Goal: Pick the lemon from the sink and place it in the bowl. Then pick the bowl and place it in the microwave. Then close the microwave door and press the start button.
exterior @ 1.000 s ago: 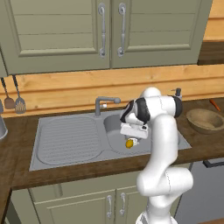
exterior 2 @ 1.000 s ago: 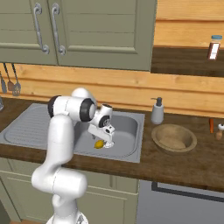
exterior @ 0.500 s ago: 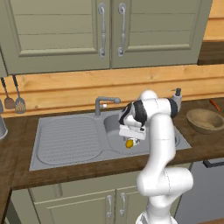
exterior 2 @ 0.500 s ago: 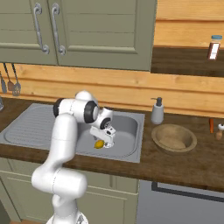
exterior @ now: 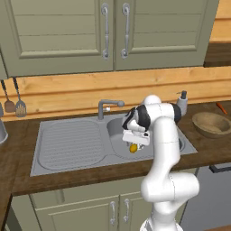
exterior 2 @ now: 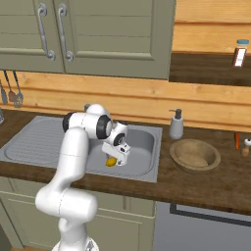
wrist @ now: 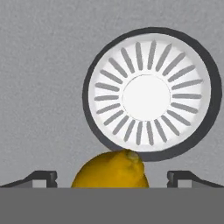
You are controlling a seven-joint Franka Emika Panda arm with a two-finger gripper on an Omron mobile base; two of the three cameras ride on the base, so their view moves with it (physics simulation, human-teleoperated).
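I am holding my fingers (wrist: 112, 179) spread wide on either side of the small yellow oval lemon (wrist: 110, 169), lying low in the frame in the grey matte metal sink (wrist: 43, 87), just below its round white drain (wrist: 146, 96).

A matt, finely grained grey metal is seen in the sink (exterior: 72, 146); the lemon (wrist: 110, 170) is smooth and faintly glossy. Wood is shown by the bowl (exterior 2: 194, 154) and dark worktop (exterior 2: 215, 184).
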